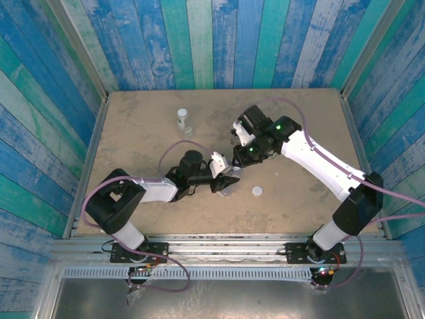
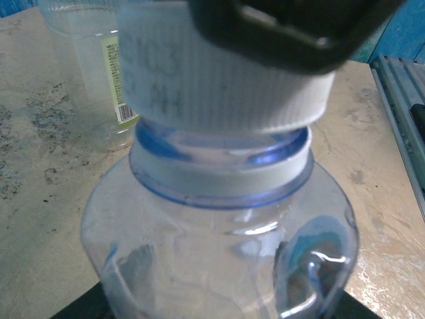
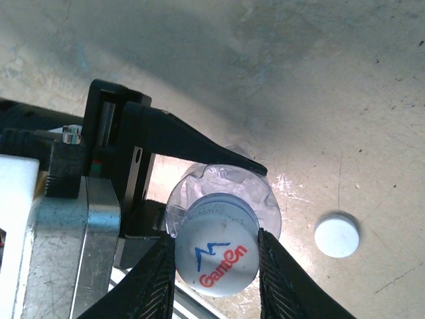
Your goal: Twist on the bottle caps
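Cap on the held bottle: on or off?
On. The white cap sits over the bottle neck, right gripper pinching it; tightness cannot tell.

From high above the near edge we look down on the whole bench [image 1: 133, 133]. Our left wrist camera faces sideways, very close to the bottle [image 2: 219, 252]; the right wrist looks down on its cap [image 3: 217, 256]. All share that bottle.

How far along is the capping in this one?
Done: possibly the far bottle, which seems white-topped, though it is too small to be sure. In hand: the left gripper holds a clear bottle while the right gripper clamps a cap seated on its neck; whether it is tight cannot be told. Left: a loose cap lies on the table, unfitted.
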